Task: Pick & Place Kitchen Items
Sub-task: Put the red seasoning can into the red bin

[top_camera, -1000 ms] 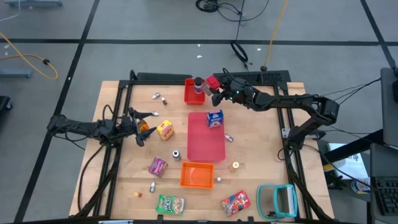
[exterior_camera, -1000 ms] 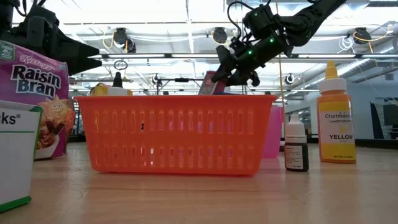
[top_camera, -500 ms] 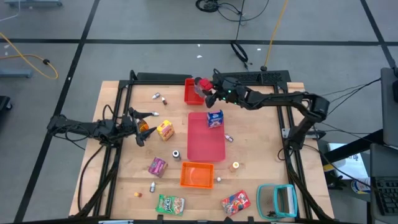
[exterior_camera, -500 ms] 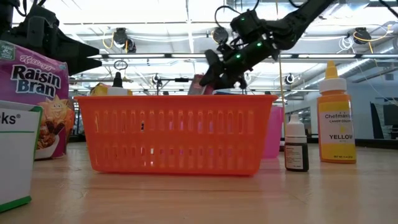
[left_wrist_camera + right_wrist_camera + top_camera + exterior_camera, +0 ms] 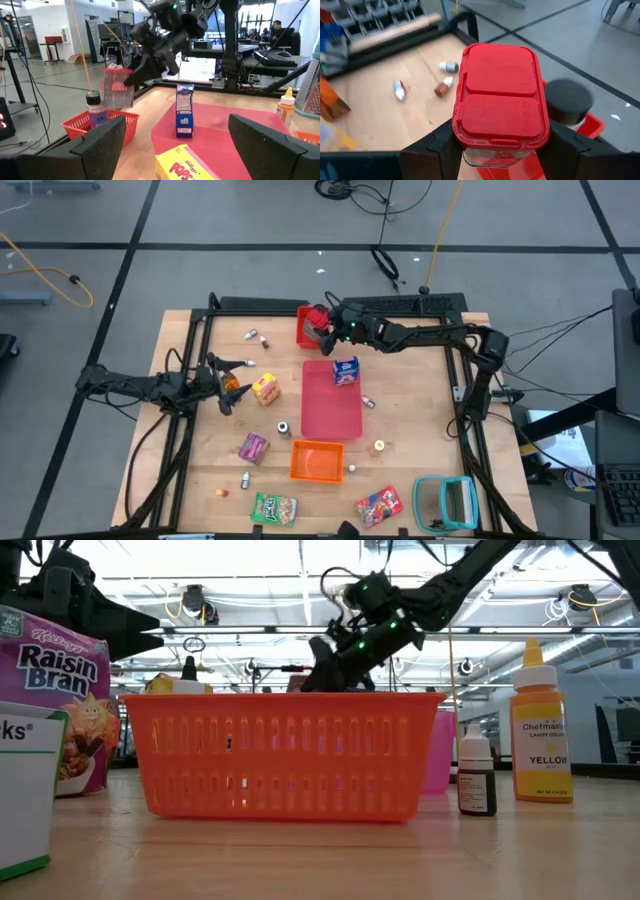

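**Red-lidded jar carried over the red bin at the table's far edge**

The right gripper is closed part-way on a red-lidded jar, its two fingers pressing the jar's opposite sides just below the lid, as the right wrist view shows. The jar hangs in the air with its lid facing the wrist camera, and its long axis runs roughly across the line of the fingers. Directly beyond it lies the red bin, which sits near the middle of the table's far edge and already holds a dark-capped spice jar. In the high view the held jar appears over the inside of the bin; whether it is fully past the rim is hard to judge. The release therefore seems to depend on the jar clearing the spice jar, which stands just beside it.

The left gripper waits wide open and empty near the table's left edge, close to a yellow carton, well apart from the bin.
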Motion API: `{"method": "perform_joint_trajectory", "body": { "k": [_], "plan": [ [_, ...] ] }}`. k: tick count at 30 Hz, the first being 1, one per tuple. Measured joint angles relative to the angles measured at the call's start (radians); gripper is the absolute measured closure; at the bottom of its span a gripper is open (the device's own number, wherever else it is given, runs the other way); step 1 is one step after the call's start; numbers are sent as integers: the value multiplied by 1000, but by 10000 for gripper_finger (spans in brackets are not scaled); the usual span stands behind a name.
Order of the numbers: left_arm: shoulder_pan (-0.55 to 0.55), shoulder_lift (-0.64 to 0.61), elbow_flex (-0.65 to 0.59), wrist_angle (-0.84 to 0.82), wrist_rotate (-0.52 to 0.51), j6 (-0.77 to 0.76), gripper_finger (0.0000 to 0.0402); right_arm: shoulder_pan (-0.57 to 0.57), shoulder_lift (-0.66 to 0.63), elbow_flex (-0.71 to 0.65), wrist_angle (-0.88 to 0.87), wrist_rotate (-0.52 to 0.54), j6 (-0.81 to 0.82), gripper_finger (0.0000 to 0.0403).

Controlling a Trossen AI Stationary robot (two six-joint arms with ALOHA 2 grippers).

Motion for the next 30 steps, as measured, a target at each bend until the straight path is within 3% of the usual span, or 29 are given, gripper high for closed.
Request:
{"method": "perform_joint_trajectory", "body": {
  "k": [11, 30],
  "plan": [
    [0, 7, 0, 0, 0, -1, 50, -23, 72, 13, -2, 3, -44, 204],
    [0, 7, 0, 0, -1, 0, 50, -31, 80, 13, 0, 2, -96, 207]
  ]
}}
